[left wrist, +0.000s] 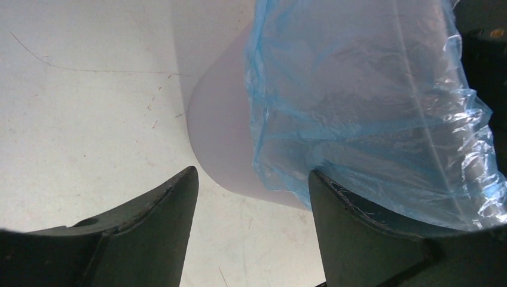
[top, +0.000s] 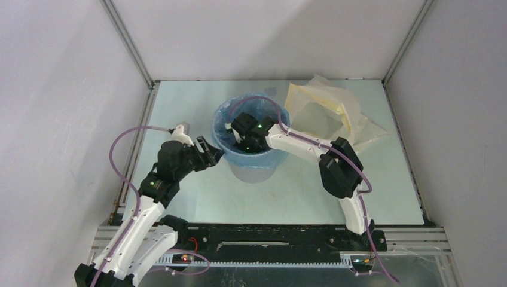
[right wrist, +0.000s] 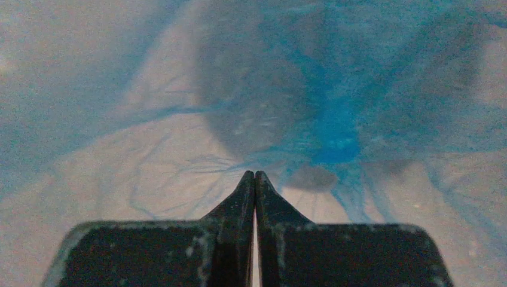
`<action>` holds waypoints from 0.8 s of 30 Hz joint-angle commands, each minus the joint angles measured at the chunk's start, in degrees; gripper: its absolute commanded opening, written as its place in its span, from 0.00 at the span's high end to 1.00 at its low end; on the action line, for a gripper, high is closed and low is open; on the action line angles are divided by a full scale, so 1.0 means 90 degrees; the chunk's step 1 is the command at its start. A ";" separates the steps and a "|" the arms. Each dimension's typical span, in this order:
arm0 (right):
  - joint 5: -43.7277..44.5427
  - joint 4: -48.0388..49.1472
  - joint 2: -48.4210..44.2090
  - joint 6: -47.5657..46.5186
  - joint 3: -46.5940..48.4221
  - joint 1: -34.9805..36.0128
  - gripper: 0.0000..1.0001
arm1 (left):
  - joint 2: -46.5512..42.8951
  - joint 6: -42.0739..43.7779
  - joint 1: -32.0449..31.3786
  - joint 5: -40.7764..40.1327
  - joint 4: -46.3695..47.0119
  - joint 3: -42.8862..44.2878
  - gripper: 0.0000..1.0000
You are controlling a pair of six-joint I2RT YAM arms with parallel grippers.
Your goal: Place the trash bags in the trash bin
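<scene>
The pale grey-lavender trash bin (top: pixel 251 170) stands upright in the middle of the table. The thin blue trash bag (top: pixel 222 119) lines it and folds over the rim. My right gripper (top: pixel 250 143) reaches down inside the bin. In the right wrist view it (right wrist: pixel 255 174) is shut, tips together with nothing seen between them, just above the blue bag (right wrist: pixel 335 119) on the bin's floor. My left gripper (top: pixel 210 154) is open and empty beside the bin's left wall. In the left wrist view it (left wrist: pixel 251 179) faces the bin (left wrist: pixel 221 137), with the bag's overhang (left wrist: pixel 359 107) touching or just above the right finger.
A larger pale yellow translucent bag (top: pixel 326 110) lies at the back right, next to the bin. White walls and metal frame posts enclose the table on three sides. The right arm's elbow (top: pixel 339 167) hangs right of the bin.
</scene>
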 commanded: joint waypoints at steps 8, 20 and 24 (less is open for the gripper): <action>0.0431 -0.0215 -0.0982 0.0129 0.0282 -0.0341 1.00 | -0.0078 0.0005 0.0027 0.0105 0.0259 -0.0096 0.25; 0.0548 -0.0136 -0.2614 -0.0108 0.0838 -0.0272 0.85 | -0.0847 0.0188 0.0027 -0.0149 -0.0759 0.0401 0.24; 0.0548 0.0346 -0.3380 -0.0461 0.0495 -0.0144 0.69 | -0.1351 0.0323 0.0025 -0.0472 -0.1160 0.0646 0.21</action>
